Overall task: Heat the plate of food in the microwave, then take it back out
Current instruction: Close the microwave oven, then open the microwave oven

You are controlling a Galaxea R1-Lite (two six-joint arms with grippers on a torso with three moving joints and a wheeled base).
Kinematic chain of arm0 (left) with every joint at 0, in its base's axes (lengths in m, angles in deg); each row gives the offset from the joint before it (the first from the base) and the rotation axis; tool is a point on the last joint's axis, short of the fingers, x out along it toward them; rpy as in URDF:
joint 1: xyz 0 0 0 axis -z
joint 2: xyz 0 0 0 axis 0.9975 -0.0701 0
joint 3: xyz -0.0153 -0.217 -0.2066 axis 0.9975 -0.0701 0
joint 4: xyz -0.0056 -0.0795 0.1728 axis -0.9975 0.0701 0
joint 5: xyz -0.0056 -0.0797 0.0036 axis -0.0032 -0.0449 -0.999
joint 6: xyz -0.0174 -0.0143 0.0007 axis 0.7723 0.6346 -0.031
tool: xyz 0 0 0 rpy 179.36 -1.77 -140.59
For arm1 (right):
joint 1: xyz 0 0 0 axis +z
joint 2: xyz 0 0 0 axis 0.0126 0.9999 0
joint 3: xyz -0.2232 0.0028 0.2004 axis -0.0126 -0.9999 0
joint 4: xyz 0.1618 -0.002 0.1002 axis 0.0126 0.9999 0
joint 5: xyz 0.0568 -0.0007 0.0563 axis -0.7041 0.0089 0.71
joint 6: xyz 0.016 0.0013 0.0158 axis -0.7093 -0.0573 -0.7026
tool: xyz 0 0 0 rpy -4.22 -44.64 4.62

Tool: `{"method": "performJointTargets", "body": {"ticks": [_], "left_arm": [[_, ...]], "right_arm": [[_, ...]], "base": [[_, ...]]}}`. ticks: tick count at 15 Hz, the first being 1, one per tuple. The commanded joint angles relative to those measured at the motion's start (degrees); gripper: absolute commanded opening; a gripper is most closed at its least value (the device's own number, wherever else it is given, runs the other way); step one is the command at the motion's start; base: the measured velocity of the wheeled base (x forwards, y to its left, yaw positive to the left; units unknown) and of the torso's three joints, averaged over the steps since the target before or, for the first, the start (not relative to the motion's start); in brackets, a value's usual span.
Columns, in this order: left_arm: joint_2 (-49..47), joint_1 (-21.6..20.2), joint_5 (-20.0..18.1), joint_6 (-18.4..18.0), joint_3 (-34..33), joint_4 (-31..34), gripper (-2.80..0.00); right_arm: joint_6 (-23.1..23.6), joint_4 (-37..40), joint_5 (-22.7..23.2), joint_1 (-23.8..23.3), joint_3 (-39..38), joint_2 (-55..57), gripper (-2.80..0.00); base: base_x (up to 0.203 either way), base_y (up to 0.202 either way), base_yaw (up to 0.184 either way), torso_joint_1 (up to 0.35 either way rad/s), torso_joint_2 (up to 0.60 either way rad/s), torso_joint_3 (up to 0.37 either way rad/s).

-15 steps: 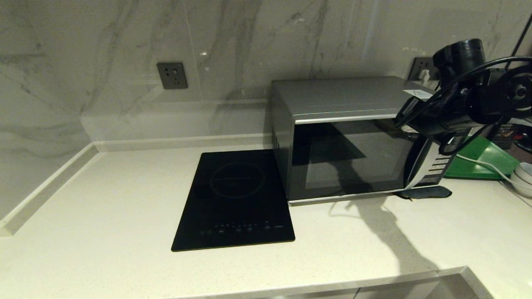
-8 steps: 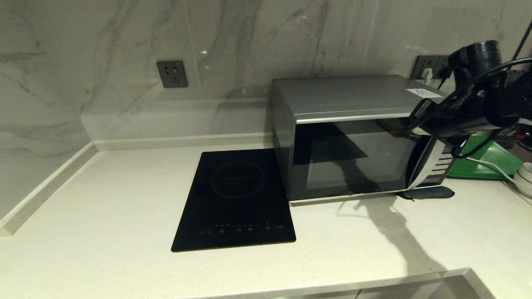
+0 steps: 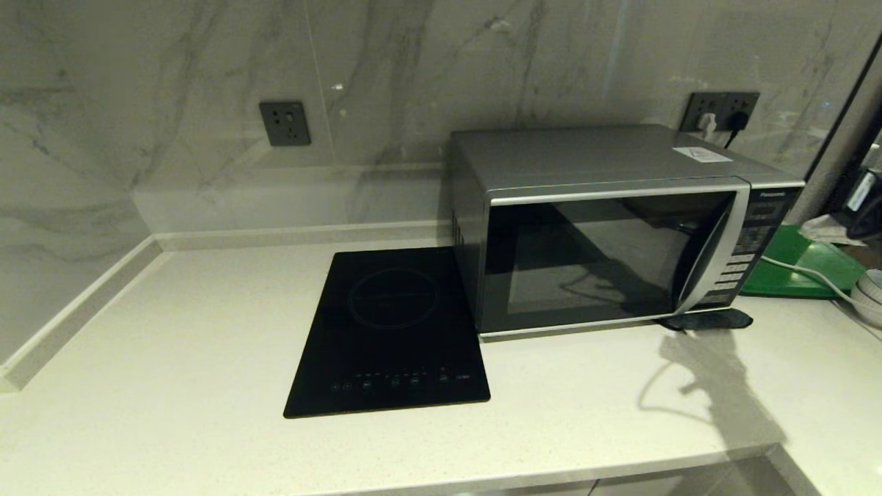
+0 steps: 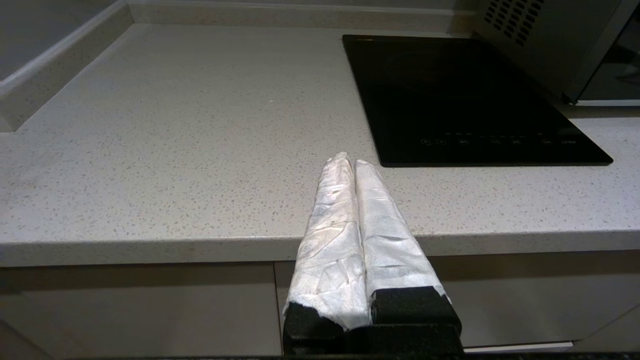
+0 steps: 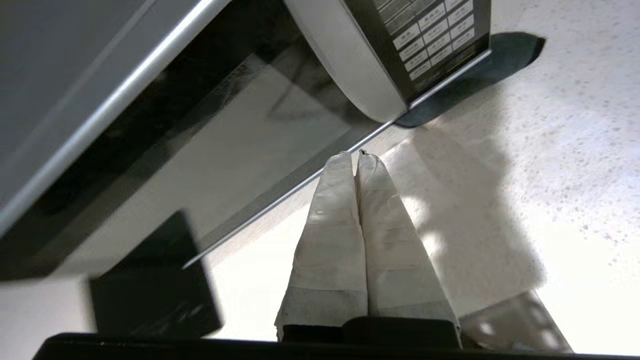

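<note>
The silver microwave stands at the back right of the counter with its dark glass door closed; its curved handle and button panel face front. The plate of food is out of view. My right gripper is shut and empty, hovering above the counter in front of the microwave's lower door edge, near the handle; it shows at the right edge of the head view. My left gripper is shut and empty, parked at the counter's front edge, left of the hob.
A flat black induction hob lies left of the microwave. A green tray, a white cable and stacked pale bowls sit at the right. A dark pad lies under the microwave's right corner. Wall sockets are behind.
My right arm has pulled away from in front of the microwave's handle and panel, moving right to the edge of the head view. The microwave door stays closed.
</note>
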Motion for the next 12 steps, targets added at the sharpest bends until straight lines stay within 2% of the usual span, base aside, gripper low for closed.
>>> {"method": "performJointTargets", "body": {"ticks": [1, 2, 8, 10, 11, 12], "left_arm": [[0.0, 0.0, 0.0, 0.0, 0.0, 0.0, -2.80], [0.0, 0.0, 0.0, 0.0, 0.0, 0.0, -2.80], [0.0, 0.0, 0.0, 0.0, 0.0, 0.0, -2.80], [0.0, 0.0, 0.0, 0.0, 0.0, 0.0, -2.80], [0.0, 0.0, 0.0, 0.0, 0.0, 0.0, -2.80], [0.0, 0.0, 0.0, 0.0, 0.0, 0.0, -2.80]], "right_arm": [[-0.4, 0.2, 19.0, -8.1, -1.2, -2.1, -2.80], [-2.2, 0.1, 24.2, -10.0, -1.2, -0.2, -2.80], [-14.3, -5.0, 39.2, -13.3, 1.1, 15.8, -2.80], [-14.5, -8.3, 41.8, -13.6, 0.7, 20.1, -2.80], [-12.5, -10.9, 42.2, -13.9, -0.7, 21.7, -2.80], [-7.8, -12.2, 42.3, -14.2, -2.2, 23.1, -2.80]], "base": [[0.000, 0.000, 0.000, 0.000, 0.00, 0.000], [0.000, 0.000, 0.000, 0.000, 0.00, 0.000], [0.000, 0.000, 0.000, 0.000, 0.00, 0.000], [0.000, 0.000, 0.000, 0.000, 0.00, 0.000], [0.000, 0.000, 0.000, 0.000, 0.00, 0.000], [0.000, 0.000, 0.000, 0.000, 0.00, 0.000]]}}
